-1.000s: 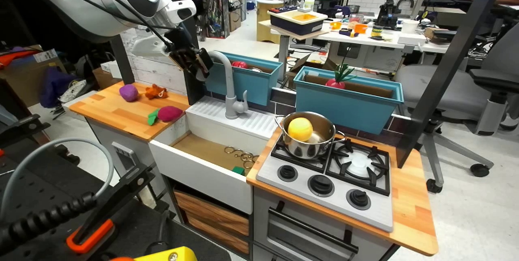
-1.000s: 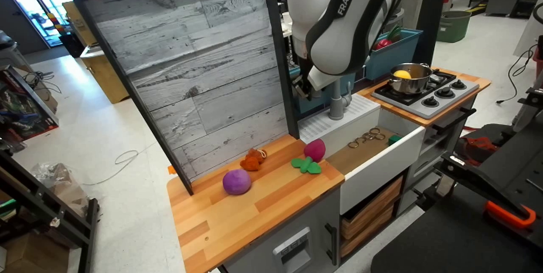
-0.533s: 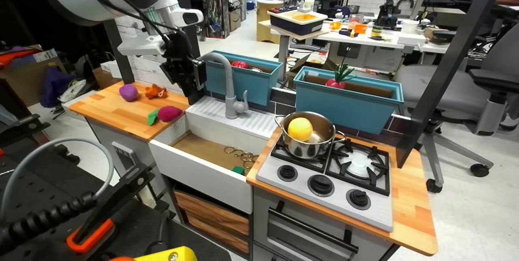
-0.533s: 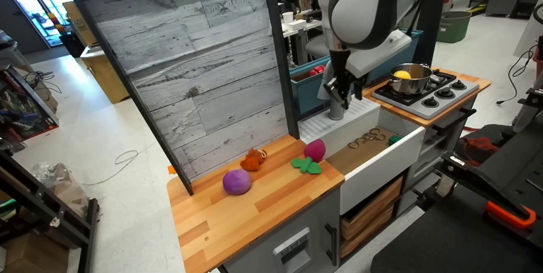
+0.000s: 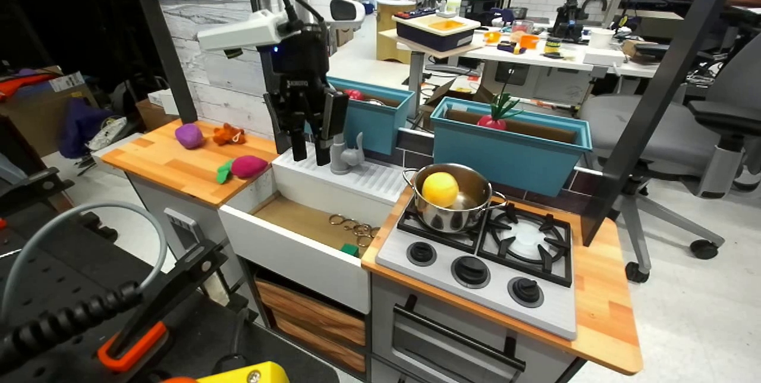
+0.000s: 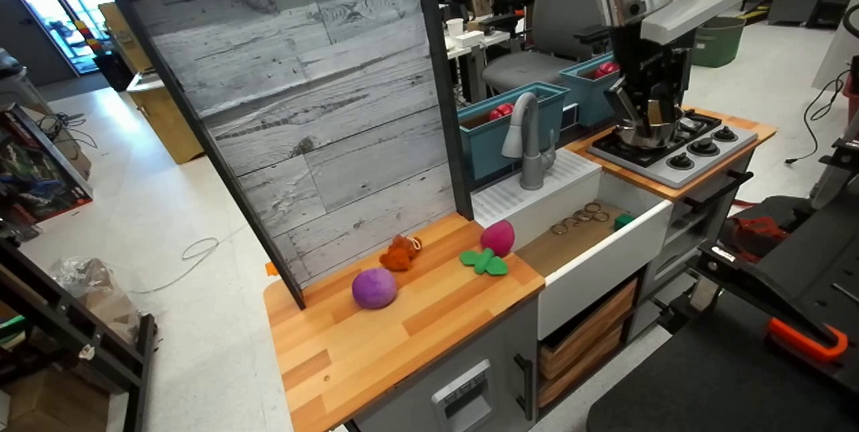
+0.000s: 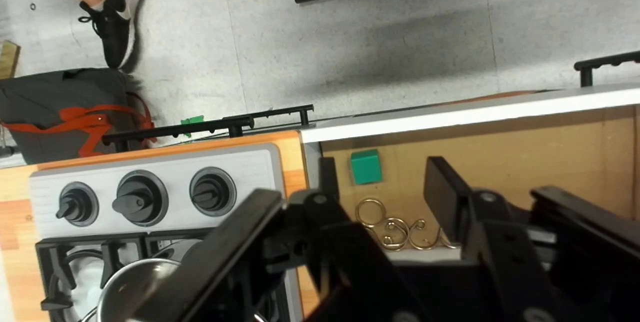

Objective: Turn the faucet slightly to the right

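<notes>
Hanging above the sink (image 5: 291, 261), the end effector (image 5: 311, 155) points downward with its 2 fingers (image 7: 447, 202) spread well apart; in the wrist view the sink floor shows through the gap, and nothing is gripped. The faucet (image 6: 530, 143) stands upright and apart from the end effector. In an exterior view its bent spout (image 6: 513, 140) hangs on the side away from the end effector; in an exterior view the end effector covers most of its upper part, leaving the lever (image 5: 360, 144) in sight. Below the end effector, on the sink floor, lie 1 green block (image 7: 366, 167) and several metal rings (image 7: 404, 227). To its right in an exterior view, a pot (image 5: 446, 219) with a yellow ball (image 5: 440, 190) inside stands on the stove (image 5: 498, 285). To its left there, a wooden surface (image 5: 166, 163) carries a purple ball (image 5: 189, 136), an orange toy (image 5: 229, 134) and a pink toy vegetable (image 5: 248, 166) with green leaves. Behind it, 2 blue bins (image 5: 505, 157) are in sight.
</notes>
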